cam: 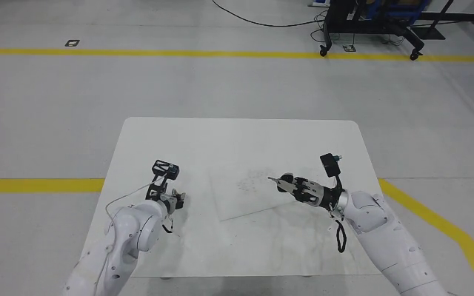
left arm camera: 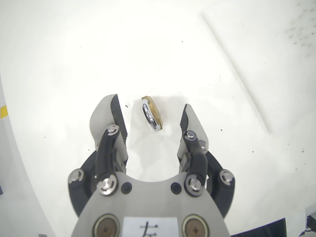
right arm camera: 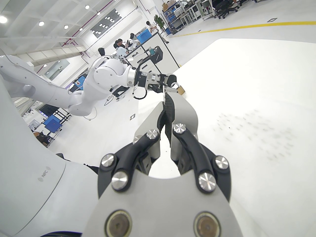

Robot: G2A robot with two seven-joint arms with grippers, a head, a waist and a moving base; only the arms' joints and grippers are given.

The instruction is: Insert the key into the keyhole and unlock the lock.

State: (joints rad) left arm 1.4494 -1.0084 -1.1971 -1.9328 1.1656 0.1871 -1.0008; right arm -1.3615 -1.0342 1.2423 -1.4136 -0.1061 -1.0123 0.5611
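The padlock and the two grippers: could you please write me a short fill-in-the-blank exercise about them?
1. The left gripper is ___ and grips nothing.
2. The padlock rests on the table ___ that gripper's two fingers.
3. The right gripper is ___, with what looks like a thin key sticking out of its tip.
Missing words: open; between; shut.

Top cam overhead; wrist cams near table point(cam: 237, 140).
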